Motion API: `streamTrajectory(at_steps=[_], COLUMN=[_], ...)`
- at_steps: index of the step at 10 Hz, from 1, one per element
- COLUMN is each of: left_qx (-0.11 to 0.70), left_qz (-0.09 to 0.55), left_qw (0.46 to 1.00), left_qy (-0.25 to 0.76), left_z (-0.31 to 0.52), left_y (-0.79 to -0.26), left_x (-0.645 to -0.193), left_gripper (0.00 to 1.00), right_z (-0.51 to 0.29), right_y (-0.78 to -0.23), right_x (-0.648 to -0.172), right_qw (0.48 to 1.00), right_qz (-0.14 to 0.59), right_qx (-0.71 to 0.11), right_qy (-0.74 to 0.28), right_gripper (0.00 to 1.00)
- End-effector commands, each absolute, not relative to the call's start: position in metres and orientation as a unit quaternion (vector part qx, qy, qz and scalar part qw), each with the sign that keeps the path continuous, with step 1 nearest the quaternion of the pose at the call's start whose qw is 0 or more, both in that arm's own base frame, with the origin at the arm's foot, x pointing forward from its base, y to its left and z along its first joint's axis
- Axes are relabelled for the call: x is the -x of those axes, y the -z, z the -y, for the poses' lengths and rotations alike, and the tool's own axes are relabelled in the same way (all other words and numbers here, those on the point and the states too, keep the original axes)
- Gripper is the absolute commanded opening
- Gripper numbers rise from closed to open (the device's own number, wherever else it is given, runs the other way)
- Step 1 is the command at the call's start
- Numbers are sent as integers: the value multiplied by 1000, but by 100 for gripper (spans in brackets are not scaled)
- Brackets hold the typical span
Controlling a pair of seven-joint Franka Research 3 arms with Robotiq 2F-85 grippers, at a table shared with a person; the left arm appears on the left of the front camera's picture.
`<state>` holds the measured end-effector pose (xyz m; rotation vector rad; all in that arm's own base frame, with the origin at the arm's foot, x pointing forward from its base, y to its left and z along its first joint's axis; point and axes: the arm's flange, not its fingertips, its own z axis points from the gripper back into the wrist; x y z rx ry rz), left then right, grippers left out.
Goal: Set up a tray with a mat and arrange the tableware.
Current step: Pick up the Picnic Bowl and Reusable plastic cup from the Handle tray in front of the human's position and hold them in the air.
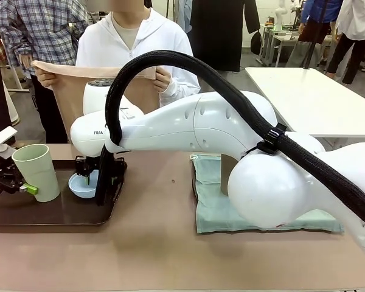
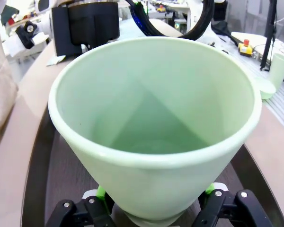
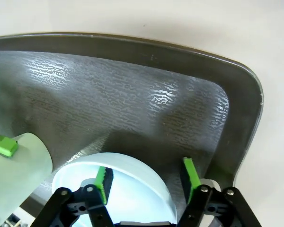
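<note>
Left tool [image 2: 151,210]: pressed against the lower part of the pale green cup [image 1: 36,170], one green pad on each side near the base, gripping it from the side.
Right tool [image 3: 146,177]: straddles the rim of the light blue bowl [image 1: 84,184], one green finger [image 3: 104,178] inside the bowl, the other outside the wall; whether the pads are already pinching the rim I cannot tell.
Pale green cup: upright on the dark tray [image 1: 42,216], at its left part, mouth up and empty as the left wrist view shows.
Light blue bowl: on the tray just beside the cup, toward the tray's right end, mouth up.
Tray: on the worktop [image 1: 152,249] at the robot's left; its textured floor looks bare, with no mat visible under the cup or bowl.
Other cloth: a pale green mat [image 1: 213,210] lies on the worktop well apart to the right, partly hidden by the right arm.
Person: stands across the worktop, holding a beige cloth [image 1: 97,73] spread between both hands.
Step in hand: likely both pieces are being taken hold of on the tray, either to place or to lift away.
Next move calls for: a firm pinch on the thin bowl rim, straight vertical motion, and care that the two arms, close together, do not knock one another or tip the tall cup.
</note>
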<state>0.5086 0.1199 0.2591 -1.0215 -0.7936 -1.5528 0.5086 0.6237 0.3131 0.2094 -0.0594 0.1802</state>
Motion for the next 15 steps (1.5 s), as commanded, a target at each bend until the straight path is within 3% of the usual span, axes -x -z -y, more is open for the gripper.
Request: streamTrajectory(at_steps=[1,2,4,5,6,7,8,12,13,14,15], left_qx=[432,432,432,432,431,437,418,419,392,380,346], left_qz=[352,353,357,359,360,352,359,346,331,291,196], left_qw=[520,521,522,522,523,554,538,552,563,500,466], left_qy=[648,646,643,642,641,615,638,633,648,721,790], left_z=[-128,-127,-127,-127,-127,-118,-119,-119,-137,-116,-154], left_y=[-257,-257,-258,-257,-257,-285,-283,-284,-349,-390,-414], left_x=[-509,-510,-510,-510,-510,-502,-506,-505,-488,-462,-445], left_gripper=[44,0,0,31,31,0,0,0,0,0,0], right_z=[-626,-628,-629,-627,-626,-626,-626,-590,-576,-560,-543], right_y=[-316,-318,-322,-325,-326,-327,-327,-366,-391,-416,-441], right_x=[-508,-508,-505,-503,-502,-501,-500,-481,-467,-453,-437], right_qw=[991,991,993,993,994,995,995,997,997,996,994], right_qz=[26,27,27,29,28,28,25,20,40,59,78], right_qx=[-96,-92,-81,-74,-70,-67,-62,-63,-65,-64,-69], right_qy=[-94,-92,-85,-82,-78,-74,-69,-37,-21,-3,19], right_gripper=[35,0,0,0,0,0,6,6,6,6,6])
